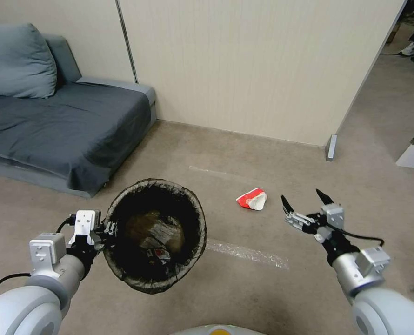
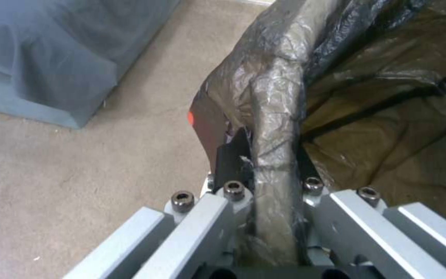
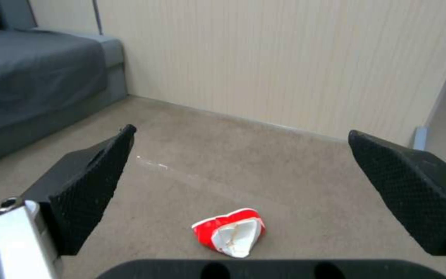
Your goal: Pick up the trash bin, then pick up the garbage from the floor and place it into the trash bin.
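My left gripper is shut on the left rim of the trash bin, a round bin with a dark bag liner, held above the floor. In the left wrist view the fingers clamp the liner-covered rim. Several crumpled pieces of garbage lie inside the bin. A red-and-white wrapper lies on the carpet right of the bin. My right gripper hovers open to the right of the wrapper. From the right wrist view the wrapper sits ahead of the spread fingers.
A grey sofa with a cushion stands at the left. A beige wall panel runs behind, ending at a metal foot, with an opening on the right. A strip of clear tape lies on the carpet.
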`<state>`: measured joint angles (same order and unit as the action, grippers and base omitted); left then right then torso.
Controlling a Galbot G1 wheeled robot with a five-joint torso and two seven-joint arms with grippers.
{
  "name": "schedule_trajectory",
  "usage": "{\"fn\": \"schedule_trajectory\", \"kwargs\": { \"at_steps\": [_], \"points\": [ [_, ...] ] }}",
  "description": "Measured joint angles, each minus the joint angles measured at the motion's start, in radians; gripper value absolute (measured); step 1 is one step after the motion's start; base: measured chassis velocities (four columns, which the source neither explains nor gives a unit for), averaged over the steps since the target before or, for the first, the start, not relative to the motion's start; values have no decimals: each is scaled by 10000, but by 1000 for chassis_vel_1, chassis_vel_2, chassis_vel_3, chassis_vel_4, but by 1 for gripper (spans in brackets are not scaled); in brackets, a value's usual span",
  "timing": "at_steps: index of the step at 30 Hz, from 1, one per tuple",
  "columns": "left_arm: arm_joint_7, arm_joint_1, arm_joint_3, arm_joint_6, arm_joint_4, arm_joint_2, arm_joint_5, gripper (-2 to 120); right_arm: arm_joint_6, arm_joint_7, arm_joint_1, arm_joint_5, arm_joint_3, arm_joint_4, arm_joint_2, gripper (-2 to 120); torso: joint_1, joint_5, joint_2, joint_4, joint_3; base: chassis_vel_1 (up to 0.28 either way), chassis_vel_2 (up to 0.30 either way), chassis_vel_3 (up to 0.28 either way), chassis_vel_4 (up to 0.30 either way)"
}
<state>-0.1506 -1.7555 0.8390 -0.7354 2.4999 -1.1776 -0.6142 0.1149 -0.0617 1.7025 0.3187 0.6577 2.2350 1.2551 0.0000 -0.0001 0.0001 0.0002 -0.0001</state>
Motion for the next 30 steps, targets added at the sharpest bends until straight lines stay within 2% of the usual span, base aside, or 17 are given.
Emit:
{"fn": "schedule_trajectory", "kwargs": {
  "at_steps": [11,30],
  "points": [
    [-7,20,-1,0,0,46,0,1,75,35,-198,225,-12,-242,89,100,0,1,0,-1,0,-8,10,11,-6],
    [-11,-41,12,0,0,-9,8,1,175,92,-275,356,-301,-358,135,100,0,1,-1,-2,1,-75,85,75,-78]
  ]
}}
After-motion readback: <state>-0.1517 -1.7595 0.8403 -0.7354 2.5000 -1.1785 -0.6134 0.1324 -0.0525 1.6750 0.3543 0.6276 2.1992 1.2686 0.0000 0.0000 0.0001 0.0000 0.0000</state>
